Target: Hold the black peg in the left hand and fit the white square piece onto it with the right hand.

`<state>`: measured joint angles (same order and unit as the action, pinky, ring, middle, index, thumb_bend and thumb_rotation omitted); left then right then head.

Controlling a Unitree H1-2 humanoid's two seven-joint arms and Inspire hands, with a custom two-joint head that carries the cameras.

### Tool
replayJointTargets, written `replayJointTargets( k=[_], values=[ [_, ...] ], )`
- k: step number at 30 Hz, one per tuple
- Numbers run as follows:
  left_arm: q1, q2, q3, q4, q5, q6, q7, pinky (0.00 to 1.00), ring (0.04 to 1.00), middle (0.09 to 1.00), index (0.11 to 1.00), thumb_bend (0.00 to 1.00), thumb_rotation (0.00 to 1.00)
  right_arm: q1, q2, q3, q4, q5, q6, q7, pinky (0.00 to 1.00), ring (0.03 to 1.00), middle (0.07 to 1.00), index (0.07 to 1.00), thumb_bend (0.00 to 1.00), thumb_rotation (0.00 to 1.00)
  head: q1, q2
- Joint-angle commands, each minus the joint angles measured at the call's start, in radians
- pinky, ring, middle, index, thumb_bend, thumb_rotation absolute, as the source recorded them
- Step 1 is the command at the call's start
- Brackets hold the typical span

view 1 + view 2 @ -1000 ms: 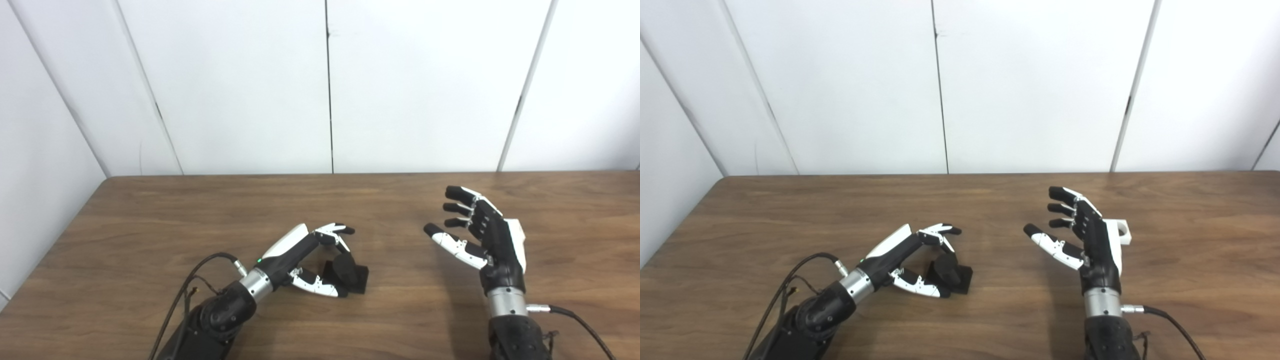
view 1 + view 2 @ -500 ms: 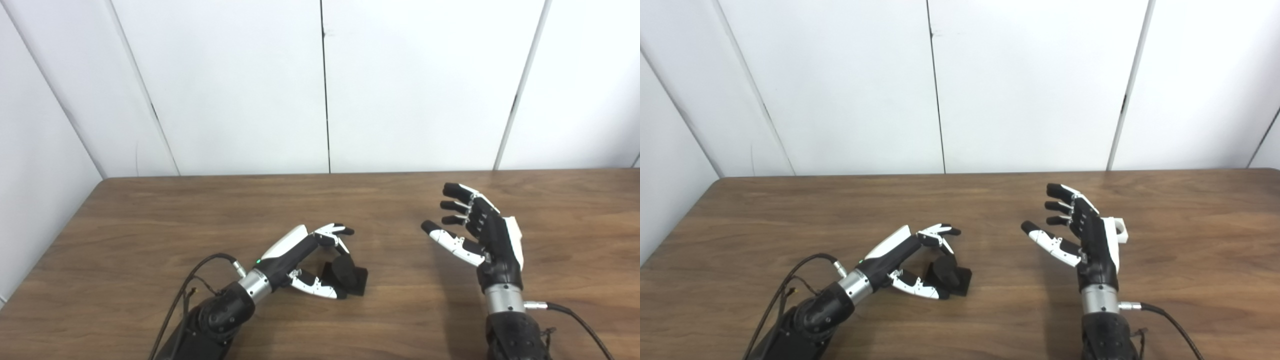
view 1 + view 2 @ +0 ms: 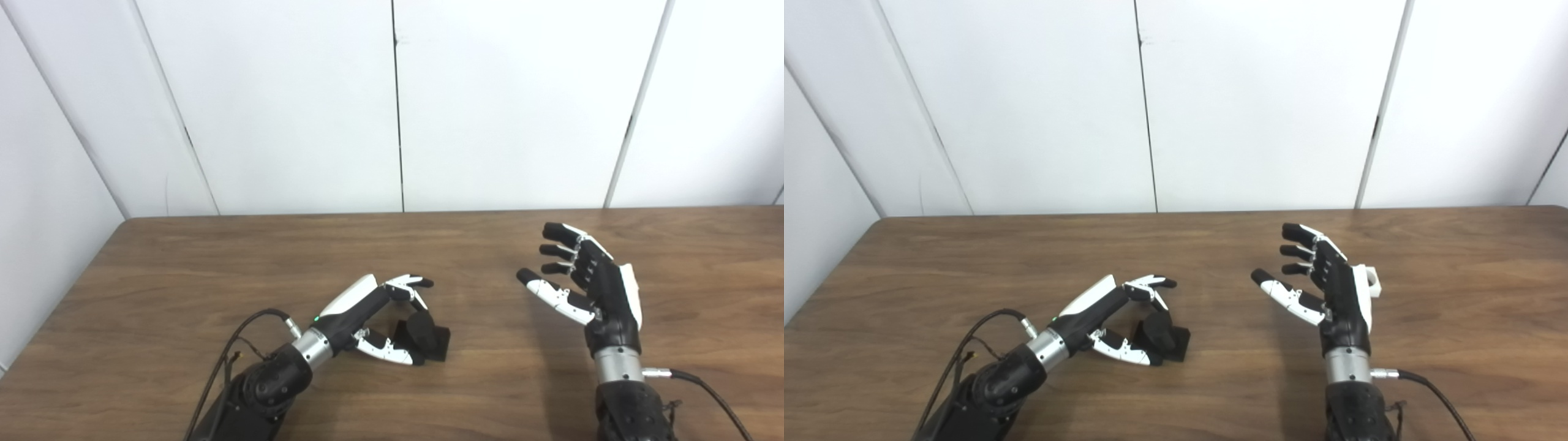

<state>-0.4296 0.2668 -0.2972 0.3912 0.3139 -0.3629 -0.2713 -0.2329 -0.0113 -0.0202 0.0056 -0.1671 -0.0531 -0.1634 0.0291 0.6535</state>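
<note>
The black peg (image 3: 424,334) stands on its square black base on the wooden table (image 3: 184,275), left of centre. My left hand (image 3: 370,315) lies next to it, open, with fingers arched over the peg and the thumb low in front; I see no firm hold. My right hand (image 3: 591,288) is raised upright at the right, partly open and empty, palm facing left. The white square piece (image 3: 1372,283), with a round hole, lies on the table just behind the right hand. The hand hides it almost fully in the left eye view.
White wall panels stand right behind the table's far edge (image 3: 392,214). The table's left edge (image 3: 67,294) runs diagonally near my left arm. Cables trail from both wrists near the bottom of the picture.
The whole picture shifted slightly a second ago, so the camera moved. The hands, the peg and the white piece stand as before.
</note>
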Motion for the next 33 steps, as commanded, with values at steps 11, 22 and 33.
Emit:
replayJointTargets(
  k=[11,22,33],
  values=[
    [-0.015,0.003,0.003,-0.006,0.004,0.008,-0.002,0.86,0.953,0.905,0.495,0.52,0.08,-0.078,-0.096,-0.005,-0.135,-0.016,0.043,0.065,0.6,0.738,0.789,0.726,0.65,0.18,-0.038,-0.002],
    [-0.004,0.02,0.013,-0.021,-0.018,-0.003,-0.018,0.85,0.958,0.906,0.495,0.52,0.07,-0.227,-0.535,0.079,-0.193,-0.343,0.146,0.318,0.58,0.729,0.76,0.697,0.73,0.21,-0.22,-0.013],
    [0.006,0.034,0.022,-0.004,-0.026,-0.035,-0.021,0.85,0.951,0.898,0.496,0.52,0.08,-0.318,-0.702,0.149,-0.186,-0.493,0.197,0.537,0.65,0.809,0.831,0.708,0.79,0.21,-0.281,-0.022]
  ],
)
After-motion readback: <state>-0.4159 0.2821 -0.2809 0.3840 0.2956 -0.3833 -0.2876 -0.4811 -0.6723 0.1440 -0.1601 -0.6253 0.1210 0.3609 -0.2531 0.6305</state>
